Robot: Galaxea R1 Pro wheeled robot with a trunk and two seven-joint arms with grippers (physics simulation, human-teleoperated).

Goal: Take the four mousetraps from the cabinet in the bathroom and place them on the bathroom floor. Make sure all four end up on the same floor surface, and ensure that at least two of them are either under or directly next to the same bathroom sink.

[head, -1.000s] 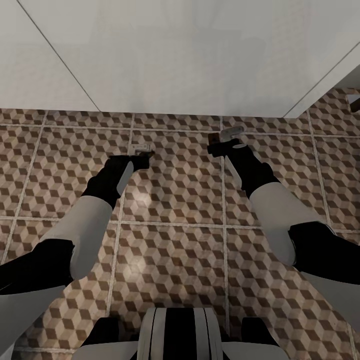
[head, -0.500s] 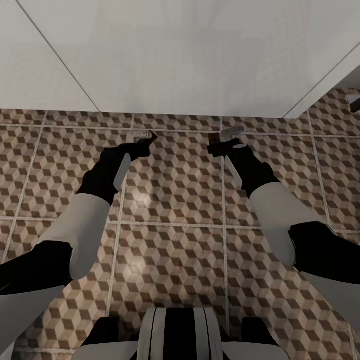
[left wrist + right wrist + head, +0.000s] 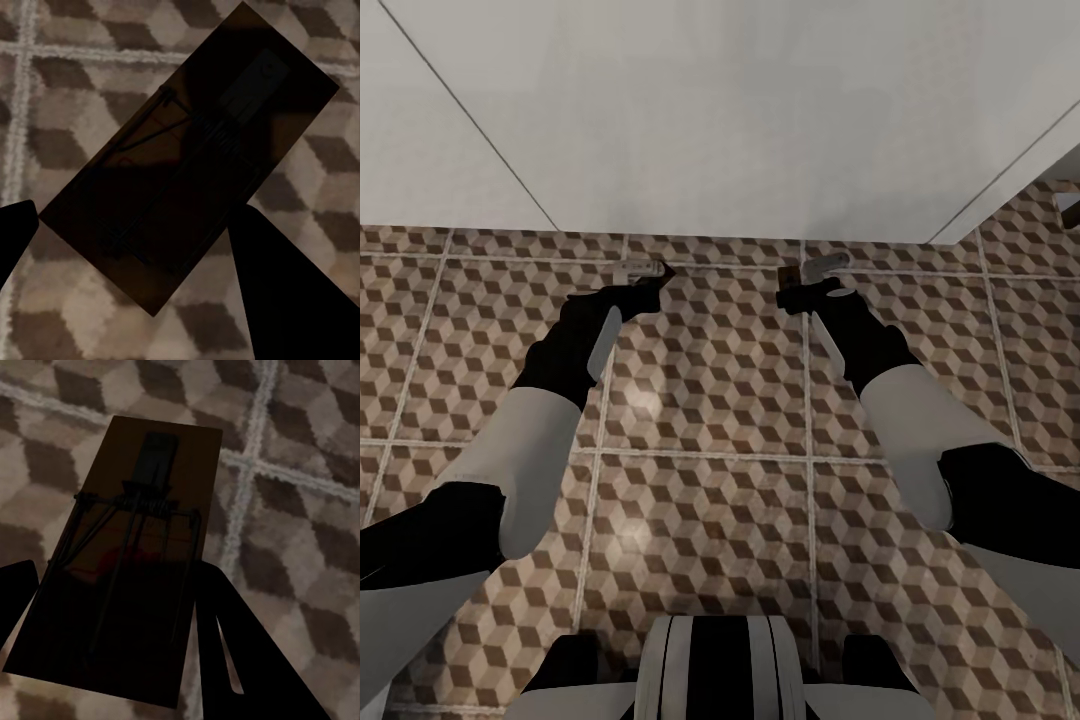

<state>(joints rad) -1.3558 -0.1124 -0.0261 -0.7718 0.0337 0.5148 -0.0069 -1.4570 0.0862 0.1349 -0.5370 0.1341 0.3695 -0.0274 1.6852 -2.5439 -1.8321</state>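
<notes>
Mousetraps ride one apiece in each hand, left hand gripping one trap, right hand the other, held low over the bathroom floor beneath the sink, seemingly ready for setting down.

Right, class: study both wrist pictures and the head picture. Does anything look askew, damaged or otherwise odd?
Nothing stands out. Each gripper, left and right, holds a dark mousetrap between its fingers above the cube-patterned bathroom floor. Both traps look whole, wire parts in place. They sit at a slant to the grout lines, as carried things would.
</notes>
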